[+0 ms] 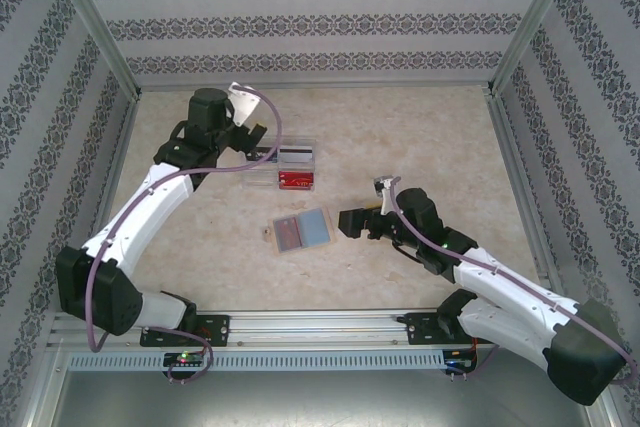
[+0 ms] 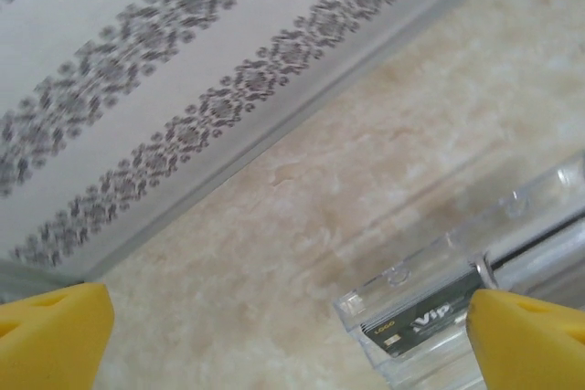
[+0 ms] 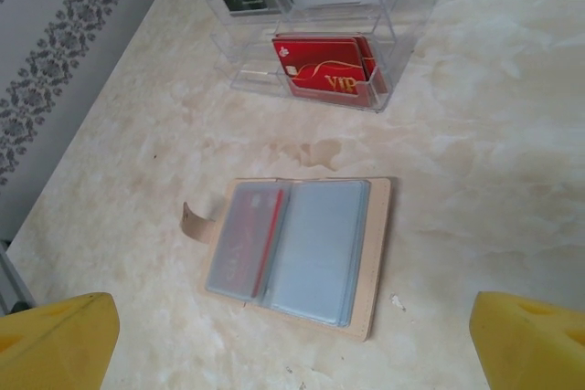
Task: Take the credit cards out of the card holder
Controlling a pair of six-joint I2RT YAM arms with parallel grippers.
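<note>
Lying open: one card holder

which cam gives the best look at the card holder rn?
Right wrist. The card holder lies open and flat mid-frame, large and unobstructed: tan rim, side tab, clear sleeves, a red card in one sleeve. Top external shows it small near the middle of the table, with little detail.

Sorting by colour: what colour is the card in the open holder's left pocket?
The card is red, under the holder's clear sleeve; clearest in right wrist view.
</note>
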